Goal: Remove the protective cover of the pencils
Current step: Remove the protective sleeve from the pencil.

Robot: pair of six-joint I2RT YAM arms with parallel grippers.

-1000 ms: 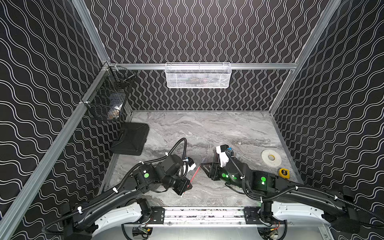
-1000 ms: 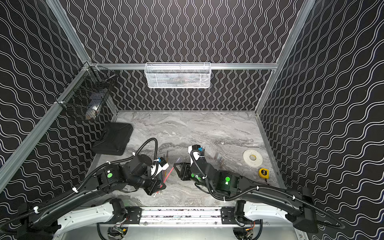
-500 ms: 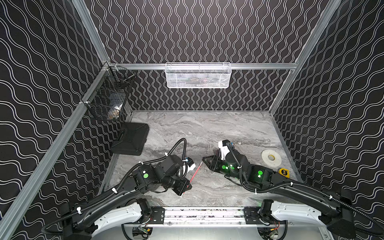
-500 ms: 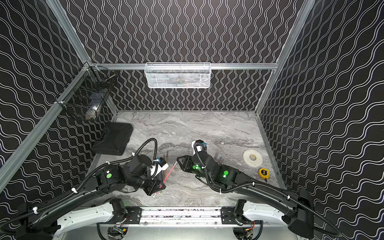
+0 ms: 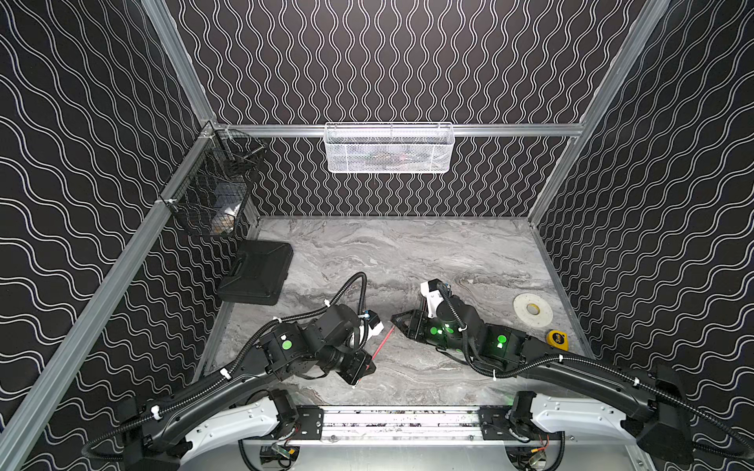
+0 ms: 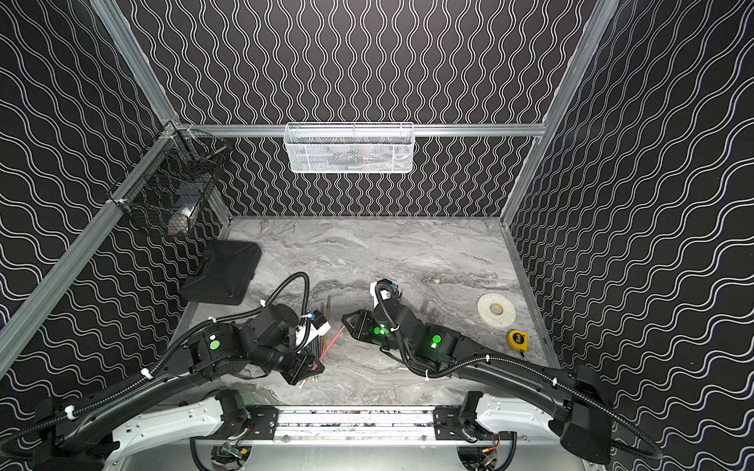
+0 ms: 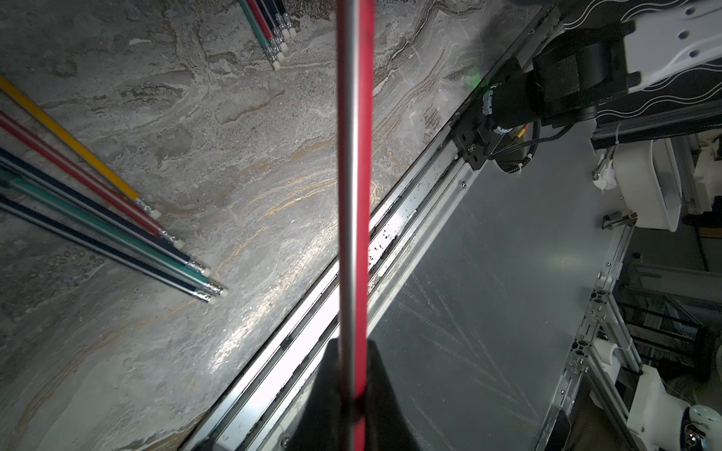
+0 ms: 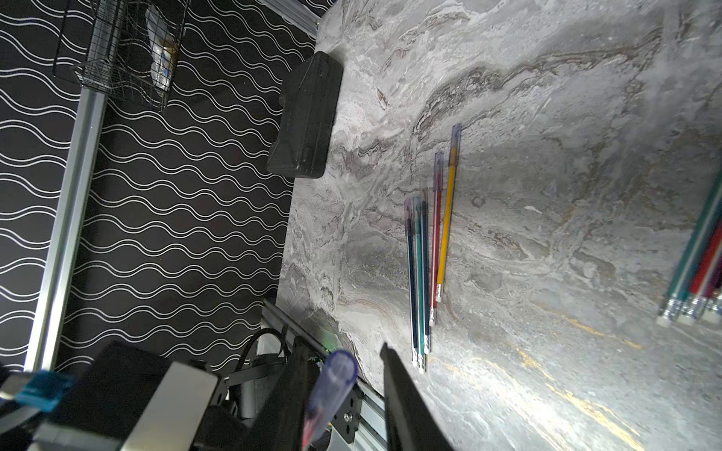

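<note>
The left pincer (image 7: 353, 351) clamps a red pencil (image 7: 353, 156); the right pincer (image 8: 344, 353), half open, surrounds its cap (image 8: 332, 378). Other pencils (image 8: 435, 234) wait capped.

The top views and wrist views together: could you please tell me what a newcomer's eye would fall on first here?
The red pencil stands out, clamped in the left gripper and pointing toward the right gripper, whose open jaws flank its translucent blue cap. Next come the loose pencils lying in bunches on the marble table, and the wavy black-and-white walls all around.
</note>
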